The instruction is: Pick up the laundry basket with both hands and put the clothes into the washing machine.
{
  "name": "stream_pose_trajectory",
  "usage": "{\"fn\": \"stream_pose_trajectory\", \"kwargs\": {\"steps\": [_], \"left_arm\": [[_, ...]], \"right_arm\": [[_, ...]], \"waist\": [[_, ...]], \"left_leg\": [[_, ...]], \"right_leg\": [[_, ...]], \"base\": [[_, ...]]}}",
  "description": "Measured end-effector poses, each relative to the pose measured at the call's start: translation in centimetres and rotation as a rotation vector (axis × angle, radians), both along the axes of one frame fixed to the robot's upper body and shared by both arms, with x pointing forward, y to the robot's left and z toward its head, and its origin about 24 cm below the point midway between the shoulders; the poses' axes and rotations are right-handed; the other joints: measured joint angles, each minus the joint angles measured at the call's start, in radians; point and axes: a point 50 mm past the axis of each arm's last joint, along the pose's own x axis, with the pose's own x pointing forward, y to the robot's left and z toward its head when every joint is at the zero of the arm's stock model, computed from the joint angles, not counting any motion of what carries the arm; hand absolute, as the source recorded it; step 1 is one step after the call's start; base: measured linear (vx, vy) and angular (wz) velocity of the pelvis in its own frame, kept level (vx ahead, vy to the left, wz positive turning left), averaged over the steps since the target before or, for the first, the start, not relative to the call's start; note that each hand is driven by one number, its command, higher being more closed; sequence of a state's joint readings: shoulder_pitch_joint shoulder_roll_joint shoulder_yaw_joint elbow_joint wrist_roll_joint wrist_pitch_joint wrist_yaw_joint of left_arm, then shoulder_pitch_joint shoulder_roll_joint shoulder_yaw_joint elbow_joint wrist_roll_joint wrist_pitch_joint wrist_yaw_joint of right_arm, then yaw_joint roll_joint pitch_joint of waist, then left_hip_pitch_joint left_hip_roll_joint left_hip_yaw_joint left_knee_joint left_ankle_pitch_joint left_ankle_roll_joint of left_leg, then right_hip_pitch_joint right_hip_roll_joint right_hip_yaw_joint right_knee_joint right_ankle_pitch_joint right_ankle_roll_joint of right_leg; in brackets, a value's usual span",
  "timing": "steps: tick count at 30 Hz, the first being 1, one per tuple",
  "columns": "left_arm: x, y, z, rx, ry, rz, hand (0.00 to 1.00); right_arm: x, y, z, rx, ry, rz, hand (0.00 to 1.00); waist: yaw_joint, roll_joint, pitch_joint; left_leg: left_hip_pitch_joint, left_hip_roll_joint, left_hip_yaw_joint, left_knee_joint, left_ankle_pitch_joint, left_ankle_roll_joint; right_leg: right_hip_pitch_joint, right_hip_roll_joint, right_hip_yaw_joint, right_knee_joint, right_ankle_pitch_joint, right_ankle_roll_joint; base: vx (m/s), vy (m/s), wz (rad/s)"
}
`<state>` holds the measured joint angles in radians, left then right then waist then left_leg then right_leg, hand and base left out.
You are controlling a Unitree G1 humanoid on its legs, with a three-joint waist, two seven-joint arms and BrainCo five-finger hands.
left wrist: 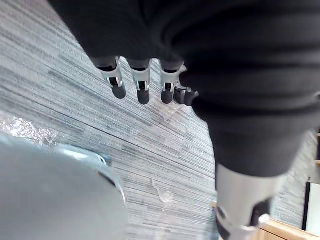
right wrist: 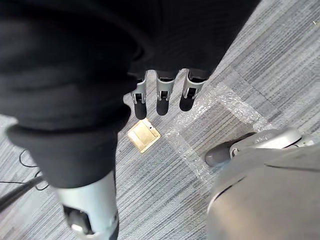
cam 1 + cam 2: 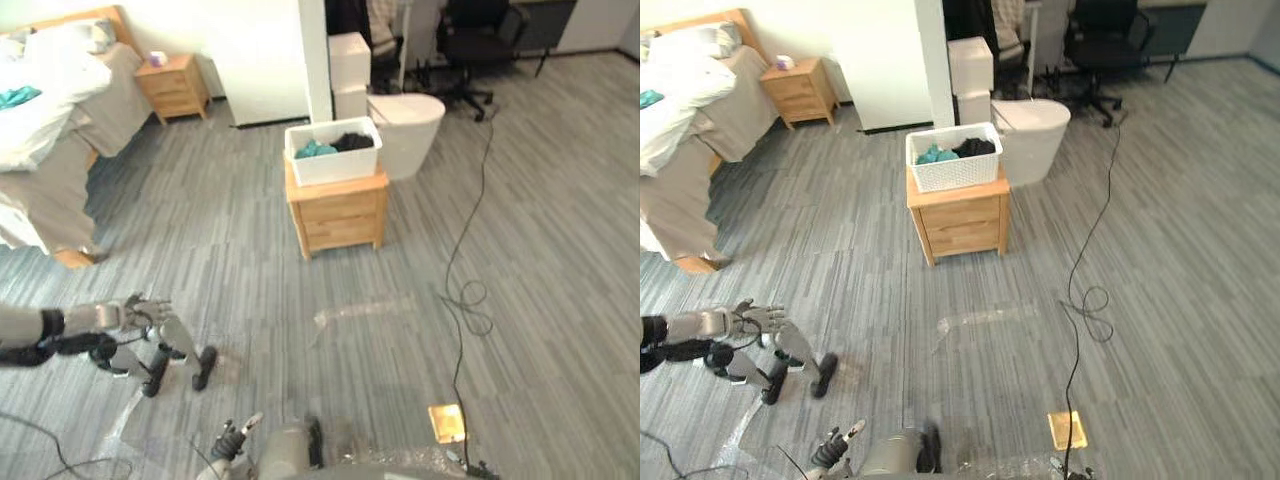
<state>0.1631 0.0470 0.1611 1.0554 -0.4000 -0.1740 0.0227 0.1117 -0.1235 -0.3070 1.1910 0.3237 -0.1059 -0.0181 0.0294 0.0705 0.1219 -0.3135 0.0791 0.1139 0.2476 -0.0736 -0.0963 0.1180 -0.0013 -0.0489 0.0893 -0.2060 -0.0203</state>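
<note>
A white laundry basket [image 3: 333, 152] with teal and black clothes in it stands on a low wooden cabinet [image 3: 338, 212] in the middle of the room. Right behind it stands a white toilet. My left hand [image 3: 133, 316] hangs out to the left over the grey floor, well short of the basket, with its fingers [image 1: 142, 86] straight and nothing in them. In the right wrist view my right hand's fingers [image 2: 158, 97] point straight down at the floor and hold nothing.
A bed [image 3: 45, 120] with white bedding fills the far left, with a wooden nightstand [image 3: 173, 86] beside it. A white pillar [image 3: 314, 55], stacked white boxes [image 3: 349, 72] and a black office chair [image 3: 478, 40] stand at the back. A brass floor plate [image 3: 447, 423] lies near me.
</note>
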Motion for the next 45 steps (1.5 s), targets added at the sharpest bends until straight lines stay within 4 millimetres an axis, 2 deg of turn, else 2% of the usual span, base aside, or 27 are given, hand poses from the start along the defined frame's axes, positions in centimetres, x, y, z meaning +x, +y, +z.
{"fn": "stream_pose_trajectory", "kwargs": {"steps": [2, 3, 4, 5, 6, 7, 9, 10, 13, 14, 16, 17, 18, 19, 21, 24, 26, 29, 32, 35, 37, 38, 40, 41, 42, 43, 45], "left_arm": [[-1.6, 0.3, -0.3, -0.003, 0.052, 0.014, 0.0], [-2.7, 0.9, -0.3, 0.01, 0.076, 0.028, 0.0], [-3.1, 1.4, -0.3, 0.022, 0.09, 0.031, 0.0], [-3.1, 2.0, -0.3, 0.033, 0.097, 0.03, 0.0], [-3.0, 2.3, -0.2, 0.043, 0.093, 0.026, 0.0], [-2.9, 2.2, -0.2, 0.041, 0.089, 0.014, 0.0], [-2.1, 2.1, -0.1, 0.042, 0.074, 0.002, 0.0], [-1.4, 2.0, 0.0, 0.039, 0.055, -0.002, 0.0], [1.1, 1.0, 0.3, 0.019, -0.013, -0.008, 0.0], [1.8, 0.5, 0.4, 0.009, -0.036, -0.008, 0.0], [2.1, 0.4, 0.4, 0.009, -0.047, 0.002, 0.0], [1.9, 0.6, 0.4, 0.004, -0.049, 0.045, 0.0], [1.5, 0.2, 0.2, -0.011, -0.042, 0.087, 0.0], [1.3, -0.2, 0.1, -0.023, -0.037, 0.1, 0.0], [1.1, -1.1, 0.0, -0.053, -0.037, 0.139, 0.0], [1.9, -0.7, 0.3, -0.061, -0.083, 0.211, 0.0], [2.0, 0.0, 0.6, -0.043, -0.104, 0.22, 0.0], [3.7, 0.7, 2.0, -0.013, -0.206, 0.202, 0.0], [6.8, 1.9, 4.8, 0.032, -0.386, 0.218, 0.0], [9.5, 3.1, 8.7, 0.107, -0.568, 0.248, 0.0], [10.5, 3.9, 10.7, 0.159, -0.648, 0.281, 0.0], [11.1, 4.2, 11.8, 0.191, -0.684, 0.305, 0.0], [11.5, 4.6, 12.7, 0.232, -0.707, 0.314, 0.0], [11.2, 5.4, 13.1, 0.277, -0.705, 0.337, 0.0], [10.8, 6.3, 13.2, 0.321, -0.689, 0.369, 0.0], [10.6, 6.7, 13.3, 0.343, -0.68, 0.382, 0.0], [10.6, 7.2, 13.7, 0.388, -0.674, 0.397, 0.0]], "right_arm": [[-1.1, 0.2, -0.2, 0.008, 0.024, -0.022, 0.0], [-2.8, 0.6, -0.4, 0.022, 0.058, -0.05, 0.0], [-2.7, 0.9, -0.5, 0.031, 0.056, -0.058, 0.0], [-2.5, 1.2, -0.5, 0.038, 0.048, -0.065, 0.0], [-2.5, 1.3, -0.5, 0.043, 0.046, -0.075, 0.0], [-2.6, 1.6, -0.6, 0.052, 0.046, -0.1, 0.0], [-2.8, 1.7, -0.6, 0.055, 0.048, -0.103, 0.0], [-2.4, 1.8, -0.6, 0.057, 0.038, -0.095, 0.0], [-2.1, 1.7, -0.5, 0.053, 0.022, -0.094, 0.0], [-1.9, 1.4, -0.4, 0.044, 0.007, -0.1, 0.0], [-1.9, 1.5, -0.4, 0.048, 0.001, -0.117, 0.0], [-2.4, 1.6, -0.4, 0.053, 0.012, -0.129, 0.0], [-2.9, 1.8, -0.5, 0.059, 0.021, -0.138, 0.0], [-2.9, 1.9, -0.5, 0.064, 0.019, -0.149, 0.0], [-2.7, 1.1, -0.3, 0.055, 0.003, -0.154, 0.0], [-1.5, 1.1, -0.1, 0.056, -0.052, -0.167, 0.0], [0.2, 0.4, 0.5, 0.027, -0.123, -0.164, 0.0], [4.3, -1.5, 2.9, -0.046, -0.329, -0.215, 0.0], [8.0, -4.9, 7.3, -0.187, -0.57, -0.288, 0.0], [9.7, -8.4, 12.1, -0.362, -0.751, -0.389, 0.0], [9.7, -9.3, 13.1, -0.42, -0.764, -0.427, 0.0], [9.7, -9.7, 14.0, -0.463, -0.785, -0.437, 0.0], [9.7, -10.1, 15.3, -0.517, -0.82, -0.434, 0.0], [10.1, -10.3, 15.9, -0.546, -0.832, -0.427, 0.0], [10.6, -10.2, 16.1, -0.554, -0.84, -0.421, 0.0], [10.7, -10.1, 16.2, -0.556, -0.841, -0.417, 0.0], [10.6, -9.7, 15.7, -0.548, -0.826, -0.412, 0.0]], "waist": [[0.014, -0.025, -0.016], [0.019, -0.062, -0.047], [0.015, -0.092, -0.047], [0.002, -0.108, -0.046], [-0.007, -0.114, -0.045], [-0.014, -0.111, -0.036], [-0.014, -0.112, -0.028], [-0.016, -0.1, -0.028], [-0.018, -0.061, -0.012], [-0.021, -0.041, -0.009], [-0.036, -0.049, -0.009], [-0.047, -0.055, -0.01], [-0.054, -0.055, -0.018], [-0.054, -0.042, -0.017], [-0.045, -0.016, -0.018], [-0.042, -0.014, 0.009], [-0.025, -0.03, 0.027], [-0.013, -0.037, 0.027], [-0.009, -0.044, 0.025], [-0.004, -0.053, 0.023], [0.007, -0.08, -0.007], [0.008, -0.092, -0.011], [0.0, -0.102, -0.016], [-0.01, -0.11, -0.021], [-0.017, -0.113, -0.022], [-0.019, -0.114, -0.022], [-0.02, -0.097, -0.023]], "left_leg": [[0.004, -0.028, -0.011, 0.073, -0.013, 0.077], [0.022, -0.055, 0.012, 0.107, -0.015, 0.09], [0.048, -0.078, 0.025, 0.126, -0.047, 0.112], [0.082, -0.093, 0.028, 0.129, -0.069, 0.12], [0.108, -0.1, 0.026, 0.131, -0.08, 0.132], [0.173, -0.109, 0.019, 0.13, -0.112, 0.146], [0.293, -0.112, 0.013, 0.09, -0.149, 0.157], [0.37, -0.099, -0.005, 0.028, -0.158, 0.153], [0.462, -0.051, -0.043, -0.038, -0.172, 0.134], [0.491, -0.023, -0.06, -0.067, -0.179, 0.121], [0.527, -0.01, -0.086, -0.108, -0.196, 0.092], [0.554, 0.0, -0.111, -0.115, -0.22, 0.072], [0.573, 0.026, -0.128, -0.103, -0.227, 0.067], [0.57, 0.035, -0.136, -0.081, -0.223, 0.063], [0.505, 0.081, -0.141, 0.099, -0.196, 0.03], [0.224, 0.186, -0.131, 0.715, -0.056, 0.018], [0.137, 0.241, -0.038, 0.896, -0.076, 0.048], [0.005, 0.201, 0.03, 0.812, -0.099, 0.073], [-0.036, 0.093, 0.035, 0.339, -0.092, 0.066], [0.005, 0.023, 0.009, -0.074, 0.051, 0.008], [0.015, -0.021, 0.017, -0.047, 0.135, 0.056], [0.003, -0.035, 0.029, 0.019, 0.106, 0.114], [0.017, -0.052, 0.051, 0.09, 0.042, 0.136], [0.061, -0.065, 0.077, 0.098, -0.002, 0.148], [0.114, -0.078, 0.095, 0.087, -0.034, 0.161], [0.146, -0.087, 0.1, 0.077, -0.045, 0.165], [0.278, -0.097, 0.111, 0.003, -0.064, 0.18]], "right_leg": [[-0.027, -0.023, 0.026, 0.13, -0.107, 0.01], [-0.048, -0.056, 0.038, 0.281, -0.174, 0.058], [-0.118, -0.089, 0.045, 0.474, -0.186, 0.096], [-0.177, -0.111, 0.05, 0.649, -0.137, 0.174], [-0.205, -0.122, 0.049, 0.74, -0.082, 0.207], [-0.24, -0.146, 0.033, 0.891, 0.013, 0.205], [-0.27, -0.177, -0.037, 0.997, -0.03, 0.14], [-0.299, -0.174, -0.1, 0.949, -0.074, 0.103], [-0.369, -0.149, -0.165, 0.722, -0.095, 0.082], [-0.401, -0.128, -0.144, 0.543, -0.07, 0.09], [-0.424, -0.113, -0.02, 0.249, 0.049, 0.104], [-0.43, -0.109, 0.035, 0.224, 0.169, 0.135], [-0.43, -0.081, 0.067, 0.28, 0.216, 0.124], [-0.432, -0.077, 0.046, 0.313, 0.183, 0.116], [-0.41, -0.054, 0.001, 0.375, 0.103, 0.084], [-0.257, -0.014, -0.087, 0.317, 0.044, 0.04], [-0.132, 0.008, -0.091, 0.239, 0.036, 0.025], [-0.021, 0.01, -0.101, 0.132, 0.016, -0.009], [0.018, -0.008, -0.101, 0.065, 0.008, 0.001], [0.082, -0.042, -0.075, 0.038, -0.033, 0.066], [0.105, -0.089, -0.029, 0.034, -0.061, 0.091], [0.104, -0.113, 0.005, 0.066, -0.061, 0.091], [0.083, -0.139, 0.054, 0.18, -0.061, 0.092], [0.021, -0.152, 0.094, 0.35, -0.053, 0.126], [-0.05, -0.172, 0.119, 0.544, -0.007, 0.218], [-0.078, -0.178, 0.127, 0.629, 0.011, 0.251], [-0.168, -0.196, 0.078, 0.799, -0.034, 0.174]], "base": [[0.41, 0.169, -0.55], [0.51, 0.138, -0.47], [0.62, 0.144, -0.19], [0.52, 0.109, 0.06], [0.52, 0.119, 0.23], [0.54, 0.1, 0.08], [0.55, 0.056, 0.03], [0.42, -0.011, 0.26], [0.49, -0.082, 0.41], [0.48, -0.139, 0.42], [0.5, -0.19, 0.61], [0.62, -0.314, 0.68], [0.63, -0.331, 0.61], [0.62, -0.325, 0.4], [0.59, -0.352, 0.42], [0.45, -0.319, 0.55], [0.39, -0.259, 0.08], [0.33, -0.126, 0.15], [0.37, 0.057, 0.0], [0.46, 0.178, -0.21], [0.41, 0.195, -0.38], [0.59, 0.272, -0.31], [0.52, 0.245, -0.16], [0.5, 0.242, -0.42], [0.47, 0.224, -0.47], [0.43, 0.186, -0.32], [0.4, 0.151, -0.14]]}}
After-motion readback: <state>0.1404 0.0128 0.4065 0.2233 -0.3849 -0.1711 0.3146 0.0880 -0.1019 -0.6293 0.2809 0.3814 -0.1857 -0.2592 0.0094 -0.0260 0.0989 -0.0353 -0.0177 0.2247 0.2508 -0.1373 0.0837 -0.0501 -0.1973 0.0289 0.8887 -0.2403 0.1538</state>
